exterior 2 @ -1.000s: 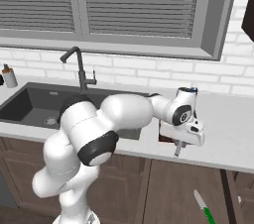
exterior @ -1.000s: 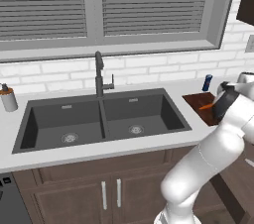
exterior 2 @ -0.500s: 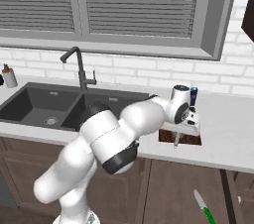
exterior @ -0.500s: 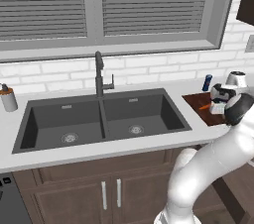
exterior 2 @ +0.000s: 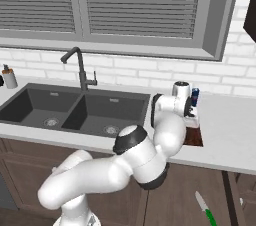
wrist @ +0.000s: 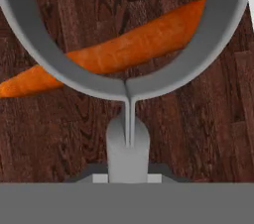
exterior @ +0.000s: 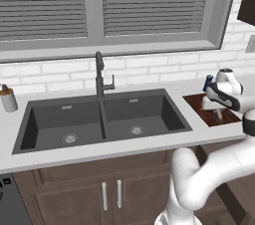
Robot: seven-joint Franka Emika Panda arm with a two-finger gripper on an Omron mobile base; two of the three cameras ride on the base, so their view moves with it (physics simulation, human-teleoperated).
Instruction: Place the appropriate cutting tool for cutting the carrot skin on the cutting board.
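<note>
Below, tapered orange carrot (wrist: 119, 49), grainy cutting board (wrist: 198, 119), seemingly metal peeler (wrist: 128, 89).

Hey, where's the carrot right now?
In the hand view the carrot lies slantwise on the cutting board, right behind the grey peeler's looped head.

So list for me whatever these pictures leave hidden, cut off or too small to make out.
- Hand view: the peeler's blade is cut by the top edge.
- Hand view: the carrot is partly behind the peeler's loop.
- Right base view: the arm hides most of the cutting board.
- Left base view: the gripper is too small to read.
</note>
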